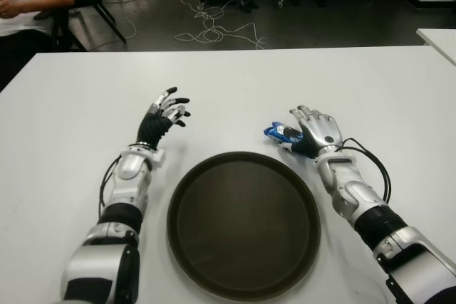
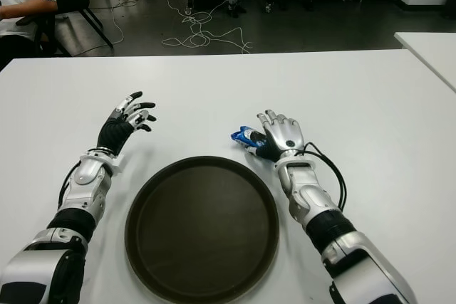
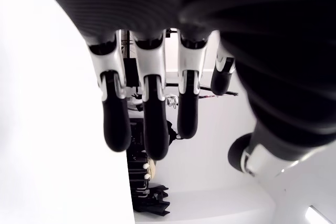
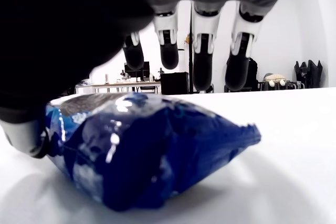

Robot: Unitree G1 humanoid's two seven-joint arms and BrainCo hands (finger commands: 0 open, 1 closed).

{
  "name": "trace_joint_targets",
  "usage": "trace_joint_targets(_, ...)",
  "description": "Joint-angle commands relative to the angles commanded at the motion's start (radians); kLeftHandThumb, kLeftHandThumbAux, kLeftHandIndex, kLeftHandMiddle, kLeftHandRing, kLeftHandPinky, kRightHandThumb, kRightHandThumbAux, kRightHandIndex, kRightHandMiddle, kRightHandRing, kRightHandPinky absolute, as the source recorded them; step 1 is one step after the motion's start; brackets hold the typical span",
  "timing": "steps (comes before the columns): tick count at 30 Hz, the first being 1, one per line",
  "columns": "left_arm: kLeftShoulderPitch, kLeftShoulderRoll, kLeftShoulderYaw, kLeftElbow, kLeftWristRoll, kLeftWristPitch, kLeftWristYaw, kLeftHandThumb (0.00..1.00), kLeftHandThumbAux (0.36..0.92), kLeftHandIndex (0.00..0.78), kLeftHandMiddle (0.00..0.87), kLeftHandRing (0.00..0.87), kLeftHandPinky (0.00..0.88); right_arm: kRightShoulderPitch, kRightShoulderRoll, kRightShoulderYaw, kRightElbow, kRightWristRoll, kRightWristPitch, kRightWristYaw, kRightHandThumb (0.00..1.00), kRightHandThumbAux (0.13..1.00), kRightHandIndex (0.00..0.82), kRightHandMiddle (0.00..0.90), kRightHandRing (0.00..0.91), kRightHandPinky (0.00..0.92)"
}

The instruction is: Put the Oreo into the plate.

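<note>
We note the right hand [image 1: 318,132] over the blue Oreo pack [image 1: 279,133] on the white table [image 1: 235,83], fingers apart, pack ungrasped, at two o'clock off the plate [image 1: 243,223]. Left hand [image 1: 162,115] at ten o'clock, fingers relaxed, empty.

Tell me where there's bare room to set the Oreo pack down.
The round dark plate is bare throughout. White table is free beyond both hands. Crowded only by the right hand, open over the blue Oreo pack; the left hand is open, left of the plate.
</note>
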Motion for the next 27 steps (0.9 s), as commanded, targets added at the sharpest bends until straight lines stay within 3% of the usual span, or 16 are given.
trace_joint_targets(9,-0.003,0.0,0.0,0.001,-0.001,0.014,0.001,0.24,0.668,0.104,0.283,0.376,0.454,0.007,0.022,0.022,0.013,-0.007,0.003,0.005,0.201,0.46,0.055,0.122,0.154,0.238)
trace_joint_targets(21,-0.003,-0.001,-0.004,0.001,0.003,0.002,-0.004,0.215,0.644,0.098,0.278,0.376,0.45,0.015,0.021,0.069,0.014,-0.029,0.023,0.033,0.028,0.503,0.124,0.198,0.27,0.315)
trace_joint_targets(27,-0.005,-0.004,0.001,0.003,-0.006,0.012,-0.009,0.224,0.65,0.096,0.28,0.377,0.452,0.007,0.019,0.086,0.038,-0.03,0.021,0.026,0.002,0.509,0.146,0.224,0.318,0.353)
